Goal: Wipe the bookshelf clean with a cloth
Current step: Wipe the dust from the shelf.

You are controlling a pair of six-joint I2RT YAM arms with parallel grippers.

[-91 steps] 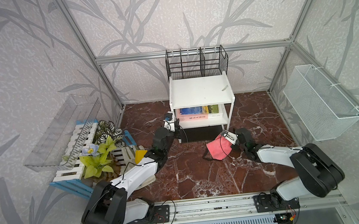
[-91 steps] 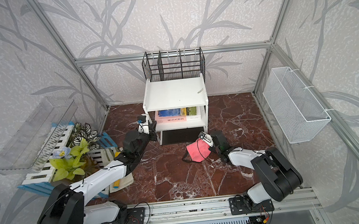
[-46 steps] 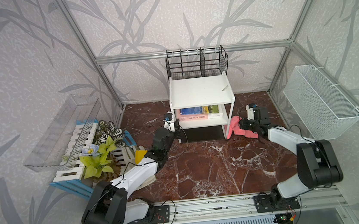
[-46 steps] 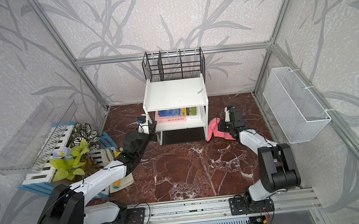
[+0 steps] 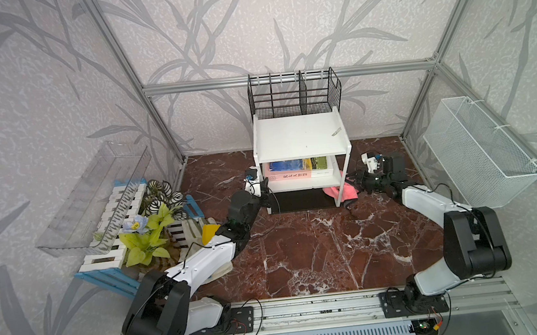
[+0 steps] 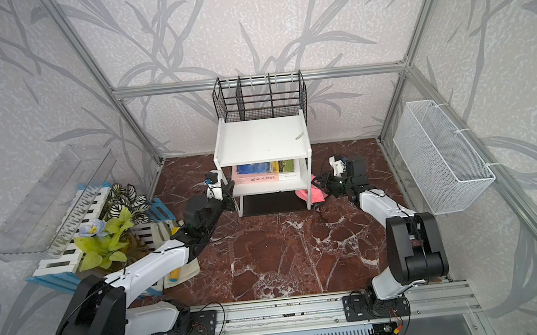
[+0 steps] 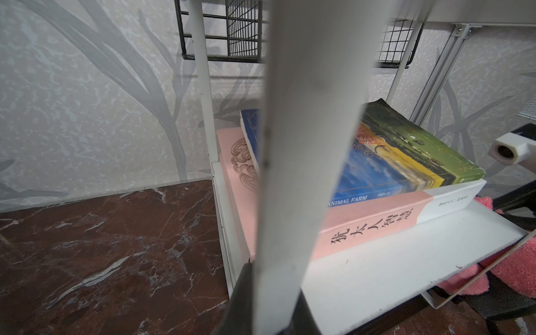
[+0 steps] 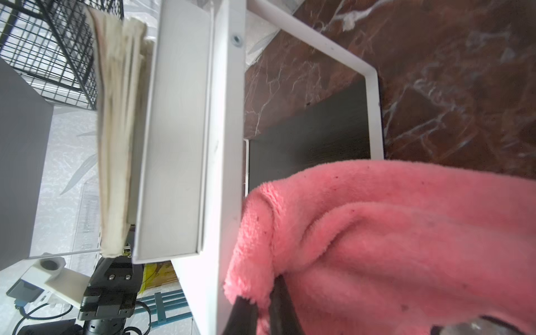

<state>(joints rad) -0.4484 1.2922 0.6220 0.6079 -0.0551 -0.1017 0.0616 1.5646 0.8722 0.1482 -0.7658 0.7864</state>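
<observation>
The white bookshelf (image 5: 297, 137) (image 6: 261, 140) stands at the back middle, with books (image 7: 391, 162) stacked on its lower board. My left gripper (image 5: 264, 190) (image 6: 229, 192) (image 7: 275, 313) is shut on the shelf's front left leg (image 7: 304, 174), one dark finger on each side. My right gripper (image 5: 357, 180) (image 6: 324, 184) (image 8: 262, 316) is shut on the pink cloth (image 5: 346, 191) (image 6: 316, 194) (image 8: 391, 232). The cloth is bunched against the front right leg (image 8: 223, 174), below the lower board (image 8: 177, 145). Part of it reaches under the shelf (image 7: 516, 269).
A black wire rack (image 5: 293, 93) hangs on the back wall behind the shelf, and a small scrap (image 5: 336, 131) lies on the shelf's top board. A white mesh basket (image 5: 480, 151) hangs on the right wall. Left: clear tray (image 5: 95, 198), plant crate (image 5: 145, 227), beige cloth with yellow scoop (image 5: 208, 233).
My right gripper has carried the cloth from the floor in front of the shelf round to its right side, then in against the right leg. The left arm has not moved.
</observation>
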